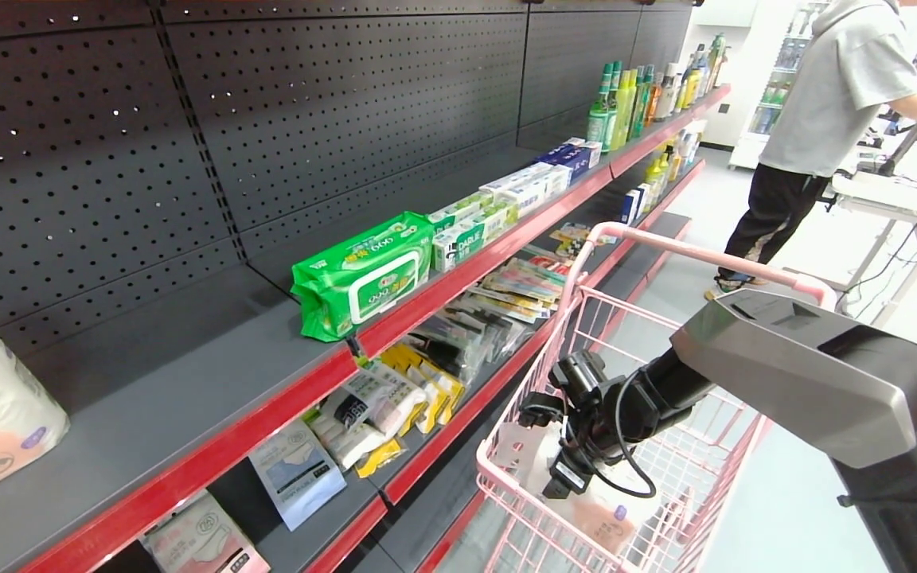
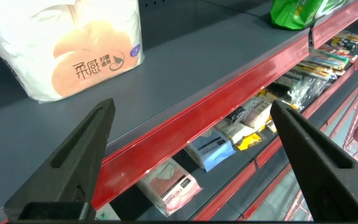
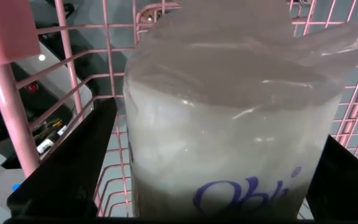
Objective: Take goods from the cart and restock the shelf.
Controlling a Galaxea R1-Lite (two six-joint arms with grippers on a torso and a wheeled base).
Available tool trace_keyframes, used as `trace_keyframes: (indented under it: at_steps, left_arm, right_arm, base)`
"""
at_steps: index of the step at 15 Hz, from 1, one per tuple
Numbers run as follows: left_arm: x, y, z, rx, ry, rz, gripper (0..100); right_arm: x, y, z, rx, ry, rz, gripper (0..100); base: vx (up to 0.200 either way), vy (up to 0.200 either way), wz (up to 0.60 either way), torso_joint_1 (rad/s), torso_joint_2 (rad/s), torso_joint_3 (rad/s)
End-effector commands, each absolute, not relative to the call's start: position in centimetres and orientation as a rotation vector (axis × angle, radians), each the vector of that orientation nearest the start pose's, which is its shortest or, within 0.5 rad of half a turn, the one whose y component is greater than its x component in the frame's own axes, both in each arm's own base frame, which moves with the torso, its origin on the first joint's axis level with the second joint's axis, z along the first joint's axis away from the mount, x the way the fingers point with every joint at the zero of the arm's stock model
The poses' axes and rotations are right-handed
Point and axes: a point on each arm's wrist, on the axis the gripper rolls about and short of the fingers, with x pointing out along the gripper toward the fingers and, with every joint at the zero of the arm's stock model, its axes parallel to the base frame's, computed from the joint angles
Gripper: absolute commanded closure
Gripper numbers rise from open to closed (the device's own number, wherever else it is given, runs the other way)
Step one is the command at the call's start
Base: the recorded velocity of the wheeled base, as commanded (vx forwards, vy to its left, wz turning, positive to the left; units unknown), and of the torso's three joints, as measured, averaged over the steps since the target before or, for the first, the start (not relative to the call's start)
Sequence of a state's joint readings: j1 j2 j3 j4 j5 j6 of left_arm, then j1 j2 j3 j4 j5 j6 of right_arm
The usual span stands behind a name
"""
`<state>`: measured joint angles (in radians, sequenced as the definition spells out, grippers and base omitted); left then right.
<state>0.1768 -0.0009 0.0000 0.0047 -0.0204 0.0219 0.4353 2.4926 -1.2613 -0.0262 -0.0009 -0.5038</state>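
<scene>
While our right gripper (image 3: 210,174) straddles the tissue pack (image 3: 229,124) inside the cart (image 1: 626,233) at lower middle — jaws spread, not pinching — we risk gripping slack wrapper and dropping it; left gripper (image 2: 191,162) spread, empty.

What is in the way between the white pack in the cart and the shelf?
The cart's pink wire wall stands between the white pack and the shelf. The right gripper would likely have to lift it up and over.
</scene>
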Motion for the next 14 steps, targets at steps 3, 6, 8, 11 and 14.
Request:
trace_keyframes:
  at_steps: [3, 6, 8, 11, 14]
  left_arm:
    - [-2.24, -0.44, 7.50, 0.021, 0.006, 0.156, 0]
    - [-2.24, -0.44, 7.50, 0.021, 0.006, 0.156, 0]
    - [-2.24, -0.45, 7.50, 0.023, 0.006, 0.155, 0]
    - [-2.24, -0.44, 7.50, 0.023, 0.006, 0.156, 0]
    - [-2.24, -0.44, 7.50, 0.021, 0.006, 0.156, 0]
  right_arm:
    - [36.73, 17.10, -5.61, -0.702, 1.079, 0.682, 0]
    - [36.79, 17.04, -5.68, -0.686, 1.083, 0.697, 100]
    - [36.80, 17.05, -5.73, -0.685, 1.084, 0.700, 100]
    - [36.89, 17.04, -5.71, -0.672, 1.089, 0.696, 100]
    - [36.99, 16.20, -4.92, -0.620, 1.111, 0.654, 100]
  base:
    - [0.000, 0.000, 0.00, 0.000, 0.00, 0.000]
    - [0.000, 0.000, 0.00, 0.000, 0.00, 0.000]
    - [0.000, 0.000, 0.00, 0.000, 0.00, 0.000]
    - [0.000, 0.000, 0.00, 0.000, 0.00, 0.000]
    - [0.000, 0.000, 0.00, 0.000, 0.00, 0.000]
